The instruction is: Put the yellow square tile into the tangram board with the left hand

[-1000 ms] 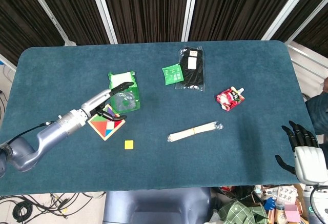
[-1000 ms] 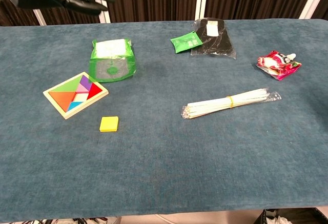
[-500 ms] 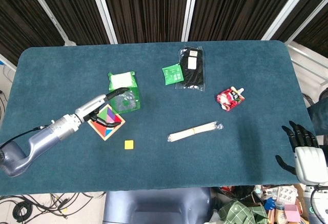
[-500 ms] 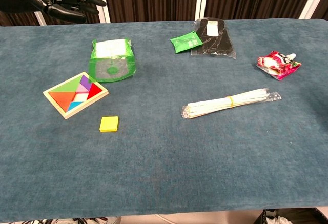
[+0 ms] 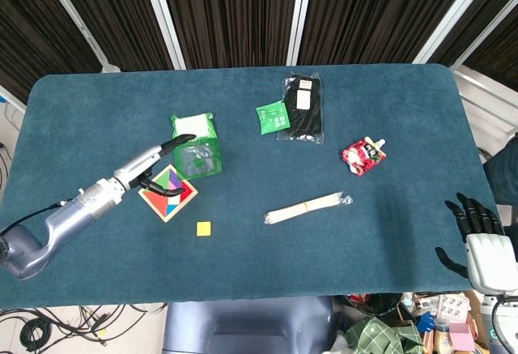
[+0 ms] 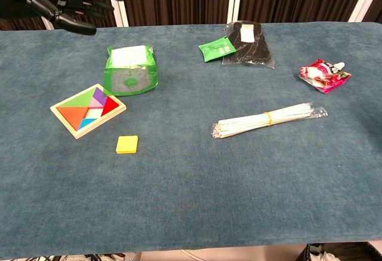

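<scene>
The yellow square tile (image 5: 203, 228) (image 6: 127, 144) lies flat on the blue table, just right of and below the tangram board (image 5: 167, 194) (image 6: 88, 110). The wooden board holds several coloured pieces. My left hand (image 5: 154, 164) (image 6: 65, 1) hovers above the board's upper-left side, fingers spread and holding nothing, well apart from the tile. My right hand (image 5: 477, 228) sits off the table's right front corner, fingers apart and empty.
A green packet (image 5: 195, 145) (image 6: 131, 70) lies just behind the board. A small green sachet (image 5: 273, 116), a black pouch (image 5: 302, 107), a red snack bag (image 5: 363, 155) and a bundle of white sticks (image 5: 307, 206) lie to the right.
My left hand has drifted a little to the left, staying above the board. The tile, board and right hand have not moved.
</scene>
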You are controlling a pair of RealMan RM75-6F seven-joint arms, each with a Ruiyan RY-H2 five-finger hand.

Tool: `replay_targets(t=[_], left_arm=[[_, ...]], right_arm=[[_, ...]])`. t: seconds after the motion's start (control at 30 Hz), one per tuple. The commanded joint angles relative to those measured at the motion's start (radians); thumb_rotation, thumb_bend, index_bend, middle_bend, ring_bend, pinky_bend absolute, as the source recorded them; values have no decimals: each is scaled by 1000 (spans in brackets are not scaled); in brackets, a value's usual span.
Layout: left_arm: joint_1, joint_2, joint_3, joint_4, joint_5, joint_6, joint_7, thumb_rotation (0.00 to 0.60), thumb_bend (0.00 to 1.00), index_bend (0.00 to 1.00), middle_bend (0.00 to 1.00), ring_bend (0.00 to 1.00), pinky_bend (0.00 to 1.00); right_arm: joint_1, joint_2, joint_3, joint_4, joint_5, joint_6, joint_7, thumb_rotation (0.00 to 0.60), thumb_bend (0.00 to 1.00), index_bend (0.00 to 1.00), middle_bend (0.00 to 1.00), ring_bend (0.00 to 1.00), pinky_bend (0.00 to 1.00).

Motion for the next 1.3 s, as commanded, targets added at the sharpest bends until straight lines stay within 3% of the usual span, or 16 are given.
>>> replay_targets(t=[0.03, 0.1, 0.3, 0.5, 0.77, 0.83, 1.0, 1.1, 1.3], left_arm=[[-4, 7, 11, -1, -2, -22, 35, 600, 239, 14, 2, 0, 0], [-6, 17, 21, -7, -13, -51, 97, 600, 239, 31, 0, 0, 0], [4, 74, 47, -92, -111, -156, 469, 600, 239, 93, 0, 0, 0], [13, 106, 68, -211, -344, -220, 847, 600, 242, 146, 0, 0, 0], [10, 31, 115, -317, -692, -117, 1228, 600, 296, 184, 0, 0, 0], [-7, -13, 133, -359, -810, -53, 1354, 600, 295, 205, 0, 0, 0], [-34, -88, 130, -419, -1024, 89, 1522, 600, 295, 244, 0, 0, 0], [-51, -117, 119, -448, -1115, 140, 1583, 600, 295, 246, 0, 0, 0], [-61, -158, 94, -463, -1167, 196, 1637, 600, 286, 254, 0, 0, 0]], right_arm=[[-3, 0, 2, -2, 6, 2, 6, 600, 135, 150, 40, 68, 128], [-5, 3, 3, -4, 11, 3, 13, 600, 135, 150, 40, 68, 128], [-7, 6, 2, -3, 8, 5, 26, 600, 135, 150, 40, 68, 129], [-7, 4, 1, -4, 0, 8, 20, 600, 135, 150, 40, 68, 128], [-8, 4, 2, -2, 0, 10, 26, 600, 137, 150, 39, 68, 128], [-8, 4, 3, -1, -1, 10, 30, 600, 137, 150, 39, 68, 128], [-8, 5, 3, 1, -3, 12, 38, 600, 137, 150, 40, 68, 128], [-7, 4, 3, 2, -4, 12, 40, 600, 139, 150, 40, 68, 128], [-7, 4, 3, 4, -6, 13, 44, 600, 142, 150, 40, 68, 128]])
